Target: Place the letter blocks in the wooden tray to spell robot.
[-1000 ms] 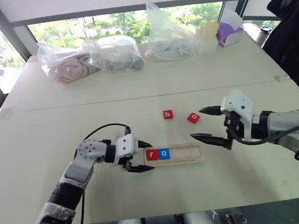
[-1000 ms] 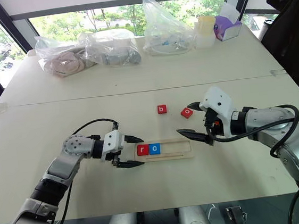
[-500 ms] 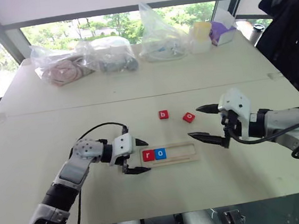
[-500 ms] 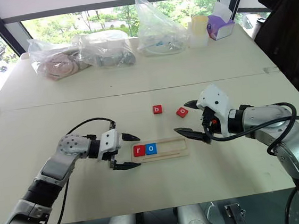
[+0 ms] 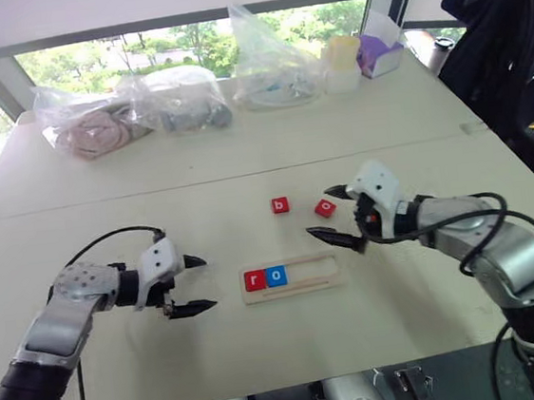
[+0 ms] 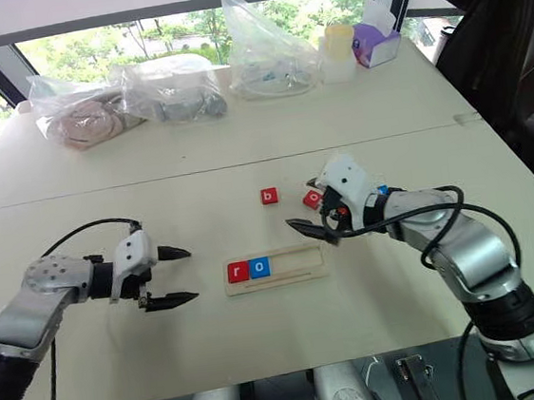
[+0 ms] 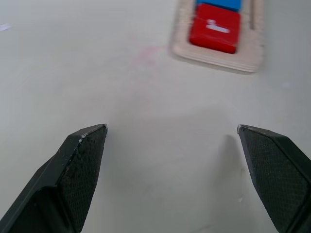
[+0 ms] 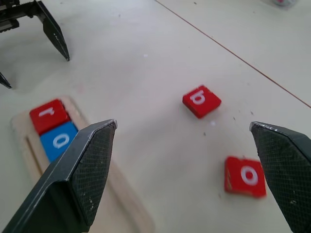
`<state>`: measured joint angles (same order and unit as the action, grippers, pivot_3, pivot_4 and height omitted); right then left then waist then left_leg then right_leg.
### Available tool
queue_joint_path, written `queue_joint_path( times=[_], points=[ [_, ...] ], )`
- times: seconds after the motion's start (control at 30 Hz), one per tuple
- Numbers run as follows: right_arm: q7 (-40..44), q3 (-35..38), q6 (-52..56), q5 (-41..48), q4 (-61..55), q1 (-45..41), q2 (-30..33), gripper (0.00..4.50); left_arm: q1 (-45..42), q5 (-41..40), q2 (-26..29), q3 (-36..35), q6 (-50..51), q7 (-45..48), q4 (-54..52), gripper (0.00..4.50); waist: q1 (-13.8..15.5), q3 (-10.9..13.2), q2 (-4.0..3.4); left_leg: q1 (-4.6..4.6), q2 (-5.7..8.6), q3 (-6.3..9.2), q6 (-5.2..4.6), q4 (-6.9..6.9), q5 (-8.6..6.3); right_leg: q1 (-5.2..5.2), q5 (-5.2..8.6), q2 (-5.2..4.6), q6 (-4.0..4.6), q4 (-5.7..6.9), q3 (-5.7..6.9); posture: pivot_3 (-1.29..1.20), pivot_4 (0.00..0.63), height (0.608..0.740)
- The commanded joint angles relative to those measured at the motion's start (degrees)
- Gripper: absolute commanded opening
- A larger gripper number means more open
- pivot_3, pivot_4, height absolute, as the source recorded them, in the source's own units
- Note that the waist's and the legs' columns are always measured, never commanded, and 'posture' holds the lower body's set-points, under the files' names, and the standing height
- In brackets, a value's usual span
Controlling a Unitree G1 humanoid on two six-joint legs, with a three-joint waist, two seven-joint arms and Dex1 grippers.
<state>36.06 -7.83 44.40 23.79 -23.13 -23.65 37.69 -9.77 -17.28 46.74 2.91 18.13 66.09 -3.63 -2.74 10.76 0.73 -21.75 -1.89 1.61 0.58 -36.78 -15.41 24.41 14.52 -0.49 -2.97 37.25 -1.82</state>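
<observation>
Black fingers on the right end effector (image 5: 338, 216) are spread wide with nothing between them, hanging well above the desk (image 5: 244, 164) right next to the red "o" block (image 5: 325, 208). The red "b" block (image 5: 280, 204) sits a bit further to the robot's left, apart from the "o".

That's the first trap, I think. The next slot needs a "b", but the "o" is the closer one, so a lazy reach grabs the wrong letter. The two blocks are also near enough that wide-open fingers coming down on one could nudge the other and send it skating.

Both loose red blocks lie slightly rotated too, so a pinch across the corners instead of the flat sides might make a tile twist or pop out.

Next out is the wooden tray (image 5: 318, 274), close to the right end effector, with the red "r" block (image 5: 254, 280) and blue "o" block (image 5: 275, 276) already sitting at its left end. The rim looks thin, so a tile dropped at an angle could perch on the edge, or shove the blue "o" out of line.

The left end effector (image 5: 197, 284) is also spread and empty, off to the tray's left. A blue block is mostly hidden behind the right end effector, its letter out of sight, which could be a problem later.
</observation>
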Motion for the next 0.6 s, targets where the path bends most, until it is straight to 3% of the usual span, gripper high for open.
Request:
queue_joint_path(
  times=[0.03, 0.27, 0.6],
  points=[
    [-4.56, -2.30, 1.54, -3.89, 2.47, -3.18, -3.27, 4.50, -1.65, -6.15, -1.84, -5.84, 4.41, -3.40, -5.19, 4.47, 0.36, 0.01, 0.01, -0.14, 0.01, 0.01, 0.00, -0.07, 0.00, 0.07, -0.02, -0.01, 0.03, 0.00, 0.01, 0.00, 0.150, 0.739],
    [-16.06, -5.49, 7.43, -10.69, 11.23, -9.24, -15.43, 4.50, -6.45, -17.15, -6.37, -10.54, 14.05, -9.72, -15.20, 4.47, 0.75, 0.04, 0.09, -0.64, 0.12, 0.09, 0.04, -0.43, 0.02, 0.26, -0.29, -0.16, -0.07, -0.03, 0.10, 0.00, 0.150, 0.739],
    [-23.79, -4.45, 12.11, -15.25, 17.23, -10.64, -25.12, 4.50, -8.87, -21.65, -6.61, -11.11, 18.05, -14.87, -20.95, 4.47, 0.38, 0.04, 0.08, -0.61, 0.12, 0.17, 0.04, -0.34, 0.02, 0.29, -0.30, -0.08, -0.09, 0.01, 0.15, 0.00, 0.150, 0.739]
  ],
)
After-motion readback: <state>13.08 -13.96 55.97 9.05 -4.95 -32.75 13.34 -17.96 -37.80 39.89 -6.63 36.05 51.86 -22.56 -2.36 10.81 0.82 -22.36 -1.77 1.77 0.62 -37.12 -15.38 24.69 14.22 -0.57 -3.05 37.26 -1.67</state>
